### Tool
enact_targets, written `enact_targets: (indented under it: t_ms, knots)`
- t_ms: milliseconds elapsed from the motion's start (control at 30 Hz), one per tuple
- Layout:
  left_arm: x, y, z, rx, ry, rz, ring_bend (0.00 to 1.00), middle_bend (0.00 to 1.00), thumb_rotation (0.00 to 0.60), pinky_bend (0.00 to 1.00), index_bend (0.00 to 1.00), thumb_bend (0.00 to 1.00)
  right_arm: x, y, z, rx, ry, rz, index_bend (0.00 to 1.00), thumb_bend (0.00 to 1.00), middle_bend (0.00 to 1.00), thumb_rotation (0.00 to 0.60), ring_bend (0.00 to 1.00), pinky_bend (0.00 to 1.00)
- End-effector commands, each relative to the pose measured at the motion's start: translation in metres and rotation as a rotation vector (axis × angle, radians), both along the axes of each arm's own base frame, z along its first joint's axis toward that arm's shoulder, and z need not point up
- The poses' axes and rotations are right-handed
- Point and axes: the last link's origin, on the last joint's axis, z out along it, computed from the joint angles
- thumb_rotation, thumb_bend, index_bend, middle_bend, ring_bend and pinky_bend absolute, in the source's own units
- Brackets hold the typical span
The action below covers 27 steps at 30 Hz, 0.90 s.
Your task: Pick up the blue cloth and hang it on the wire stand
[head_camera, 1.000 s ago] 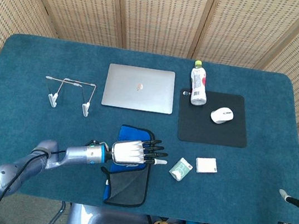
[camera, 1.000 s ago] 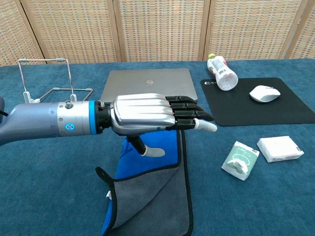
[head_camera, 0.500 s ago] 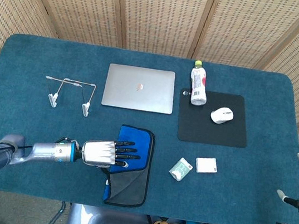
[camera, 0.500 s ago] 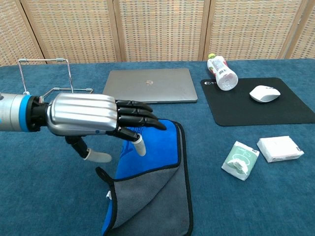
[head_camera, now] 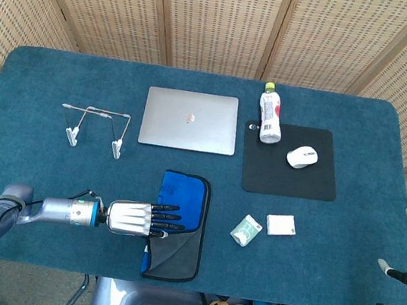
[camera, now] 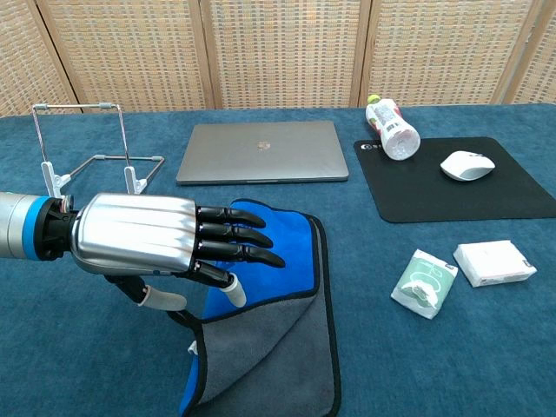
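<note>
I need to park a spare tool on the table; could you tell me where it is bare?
Bare: left of the wire stand, and right of the mouse pad. Crowded: around the blue cloth, under the left hand.

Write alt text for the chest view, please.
A metal robot hand, fingers spread, hovers over the left edge of a blue cloth on a teal table. Behind are a wire stand, closed laptop, bottle and mouse.

No wording can be read anywhere. The laptop [camera: 261, 151] bears a small logo at the middle of its lid, too small to make out. The bottle [camera: 390, 131] has a red and white label whose print is blurred. The mouse pad [head_camera: 292, 161] carries a tiny white mark at its far-left corner, illegible.
</note>
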Motion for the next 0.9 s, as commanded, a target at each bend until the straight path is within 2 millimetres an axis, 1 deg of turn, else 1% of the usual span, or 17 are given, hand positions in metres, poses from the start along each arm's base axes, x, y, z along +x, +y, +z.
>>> enact_targets:
  t_ms: [33,300,467,767,900]
  knots:
    - [-0.002,-0.001,0.001,-0.013,-0.012,0.002,0.0,0.0,0.6,0.0,0.29,0.37,0.0,0.0,0.001,-0.003,-0.001,-0.001,0.0,0.0,0.0,0.6,0.0,0.0]
    - [-0.015,0.002,0.013,-0.009,-0.012,0.033,0.0,0.0,0.6,0.0,0.3,0.37,-0.001,0.0,0.001,-0.003,0.001,-0.005,0.0,0.0,0.0,0.6,0.0,0.0]
    - [-0.02,-0.001,0.009,-0.012,0.006,0.038,0.0,0.0,0.6,0.0,0.3,0.37,-0.001,0.0,-0.001,0.004,0.005,-0.005,0.0,0.0,0.0,0.6,0.0,0.0]
    - [-0.018,-0.004,-0.002,-0.023,0.01,0.04,0.0,0.0,0.6,0.0,0.33,0.37,-0.001,0.0,-0.001,0.001,0.005,-0.007,0.0,0.0,0.0,0.6,0.0,0.0]
    - [-0.018,-0.003,-0.001,-0.019,0.007,0.042,0.0,0.0,0.6,0.0,0.34,0.38,-0.002,0.0,0.0,0.0,0.003,-0.009,0.0,0.0,0.0,0.6,0.0,0.0]
